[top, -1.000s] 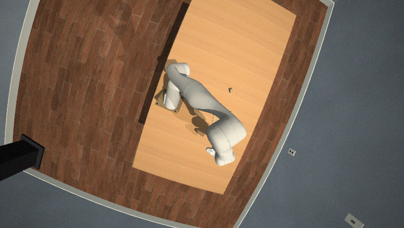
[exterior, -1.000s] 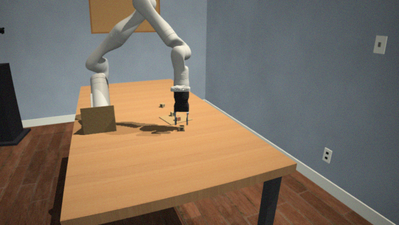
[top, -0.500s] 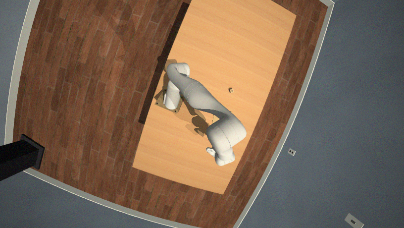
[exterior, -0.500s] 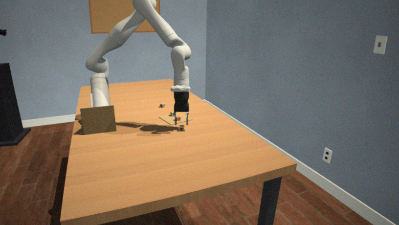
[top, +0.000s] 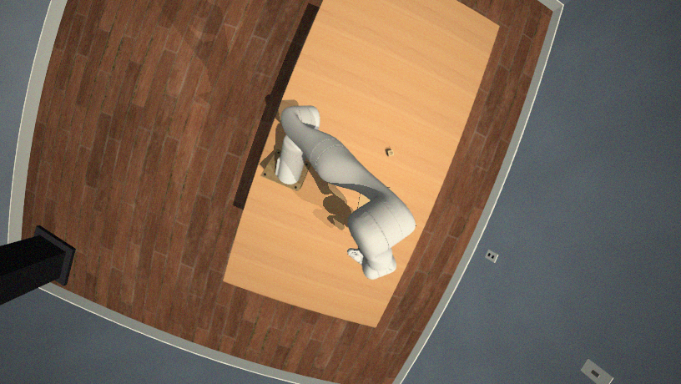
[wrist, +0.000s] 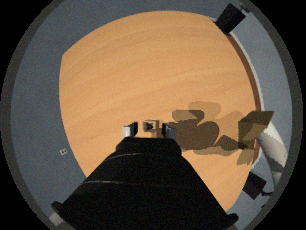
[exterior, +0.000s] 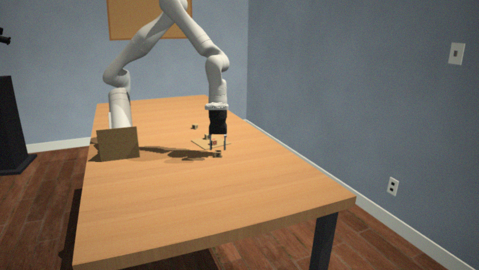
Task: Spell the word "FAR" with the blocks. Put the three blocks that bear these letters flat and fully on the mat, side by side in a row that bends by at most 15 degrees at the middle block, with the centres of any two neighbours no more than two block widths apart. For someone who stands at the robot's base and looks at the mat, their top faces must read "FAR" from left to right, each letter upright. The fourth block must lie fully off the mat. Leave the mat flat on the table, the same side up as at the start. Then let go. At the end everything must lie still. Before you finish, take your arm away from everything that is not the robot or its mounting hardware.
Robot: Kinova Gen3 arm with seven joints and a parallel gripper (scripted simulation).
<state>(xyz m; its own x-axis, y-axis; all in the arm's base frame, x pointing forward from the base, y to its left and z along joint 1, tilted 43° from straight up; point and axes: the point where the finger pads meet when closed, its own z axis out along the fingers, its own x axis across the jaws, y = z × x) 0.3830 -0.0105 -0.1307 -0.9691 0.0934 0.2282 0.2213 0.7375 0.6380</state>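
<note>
Blue walls enclose your worktop (top: 405,85) (exterior: 188,188) (wrist: 150,60); the mat (exterior: 200,143) lies beyond the gripper (exterior: 218,148) (wrist: 149,127), which hangs wide above the near block (exterior: 217,154) (wrist: 151,125), probably so you can straddle it for a grasp

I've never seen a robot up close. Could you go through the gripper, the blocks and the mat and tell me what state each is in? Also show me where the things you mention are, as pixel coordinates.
Black two-finger gripper (exterior: 217,147) (wrist: 149,127): open.
Small wooden block nearest the outside camera (exterior: 217,154): on the table, off the mat.
Small wooden block farthest back (top: 389,152) (exterior: 195,127): off the mat.
Thin tan mat (exterior: 200,143): flat on the table.
</note>
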